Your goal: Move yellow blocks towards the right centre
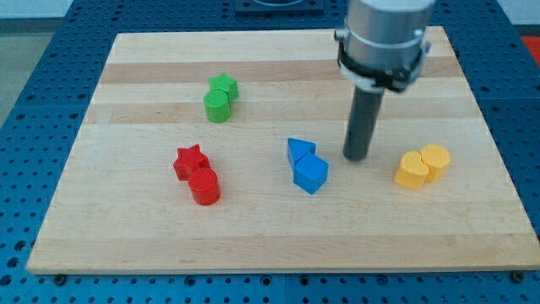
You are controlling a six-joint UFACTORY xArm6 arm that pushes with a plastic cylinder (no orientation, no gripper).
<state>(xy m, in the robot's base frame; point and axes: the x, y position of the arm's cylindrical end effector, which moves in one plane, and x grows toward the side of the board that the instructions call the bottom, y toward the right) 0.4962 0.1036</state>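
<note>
Two yellow blocks sit touching at the view's right: a yellow heart-like block (pixel 412 171) and a yellow rounded block (pixel 436 158) just right of it. My tip (pixel 356 157) rests on the wooden board (pixel 270 236), a short way left of the yellow pair and just right of the blue blocks. It touches neither.
A blue triangle (pixel 299 151) and a blue cube-like block (pixel 310 174) sit at the centre. A red star (pixel 191 160) and a red cylinder (pixel 204 186) sit at the left. A green star (pixel 224 85) and a green cylinder (pixel 217 106) sit at the upper left.
</note>
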